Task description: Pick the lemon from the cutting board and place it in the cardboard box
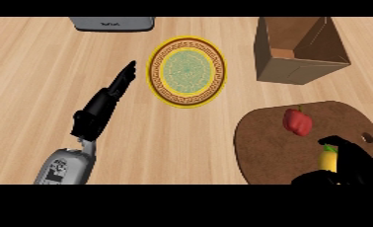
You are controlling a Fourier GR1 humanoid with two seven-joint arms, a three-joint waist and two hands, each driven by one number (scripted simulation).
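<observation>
A dark brown cutting board (270,142) lies at the lower right of the counter. The yellow lemon (328,160) sits near its right edge, partly covered by my right hand (351,164), whose black fingers and thumb reach over it. The open cardboard box (299,48) stands at the upper right, beyond the board. My left hand (105,103) is held open above the counter at the left, fingers straight and pointing up toward the plate.
A red bell pepper (297,121) lies on the board just left of and above the lemon. A yellow patterned plate (187,71) sits mid-counter. A grey appliance (112,23) shows at the top edge.
</observation>
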